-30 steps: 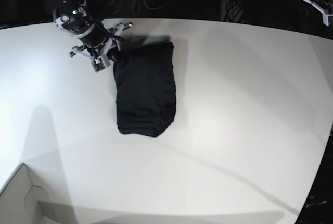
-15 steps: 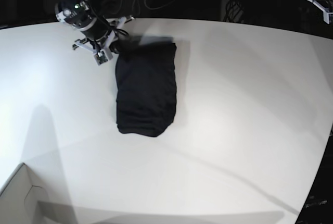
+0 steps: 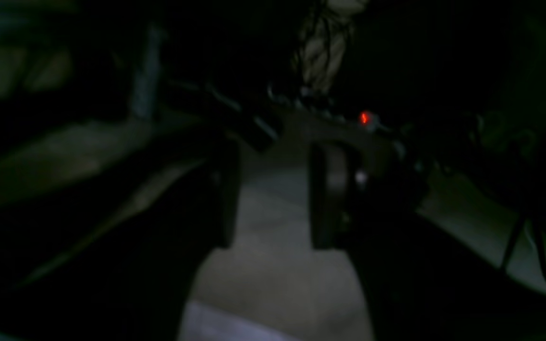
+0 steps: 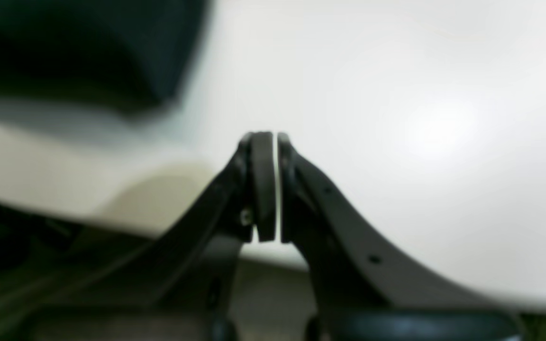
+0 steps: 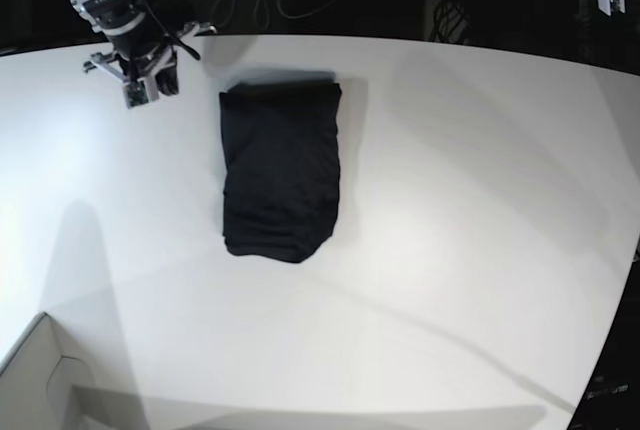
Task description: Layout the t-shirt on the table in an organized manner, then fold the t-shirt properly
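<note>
One plain black folded t-shirt [image 5: 281, 172] lay on the white table [image 5: 450, 200], beside the clenched, empty right claw [image 4: 270, 182]; the left claw [image 3: 273, 194] stood parted.

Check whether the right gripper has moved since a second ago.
Yes. In the base view the right gripper has drawn back from the t-shirt's far corner toward the left, now clear of the cloth, over the table.

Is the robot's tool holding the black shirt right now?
No. The folded black fabric t-shirt lies alone on the smooth white table, with the right tool apart from it.
</note>
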Robot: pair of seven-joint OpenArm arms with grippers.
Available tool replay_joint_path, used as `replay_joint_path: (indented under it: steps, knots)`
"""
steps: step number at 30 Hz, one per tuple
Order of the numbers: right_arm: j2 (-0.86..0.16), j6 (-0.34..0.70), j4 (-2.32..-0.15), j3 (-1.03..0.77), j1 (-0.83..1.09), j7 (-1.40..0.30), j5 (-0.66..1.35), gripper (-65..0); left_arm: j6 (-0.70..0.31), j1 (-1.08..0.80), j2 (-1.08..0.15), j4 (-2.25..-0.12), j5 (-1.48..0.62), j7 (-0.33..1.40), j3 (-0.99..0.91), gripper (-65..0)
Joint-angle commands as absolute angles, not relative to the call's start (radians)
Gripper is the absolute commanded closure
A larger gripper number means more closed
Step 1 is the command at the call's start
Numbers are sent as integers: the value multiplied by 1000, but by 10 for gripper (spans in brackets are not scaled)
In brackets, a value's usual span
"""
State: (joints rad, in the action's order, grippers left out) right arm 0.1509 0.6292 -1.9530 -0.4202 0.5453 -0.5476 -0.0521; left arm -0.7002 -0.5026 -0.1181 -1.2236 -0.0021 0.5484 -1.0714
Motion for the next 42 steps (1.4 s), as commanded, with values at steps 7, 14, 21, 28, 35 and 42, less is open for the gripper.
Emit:
replay_joint_path:
  steps: [7, 14, 21, 28, 35, 42]
  knots:
    - [157, 651, -1880, -659, 638, -516, -39, 0, -698, -501, -148, -1087, -13, 532, -1076, -10]
    - [99, 698, -1474, -823, 585, -403, -19, 0, -698, -506, -125, -878, -7, 234, -972, -2]
    - [30, 698, -1082, -696, 582, -151, -19, 0, -698, -394, -189, -472, -7, -18, -748, -2]
    - [16, 433, -694, -484, 476, 114, -21, 0, -535, -216, -229, -174, -7, -206, -495, -1]
    - [8, 113, -239, -291, 321, 460, -21, 0, -200, -147, -147, -154, -7, -213, -433, -1]
    - [39, -151, -137, -143, 254, 496, -21, 0, -145, -113, -130, -154, -5, -211, -432, -1]
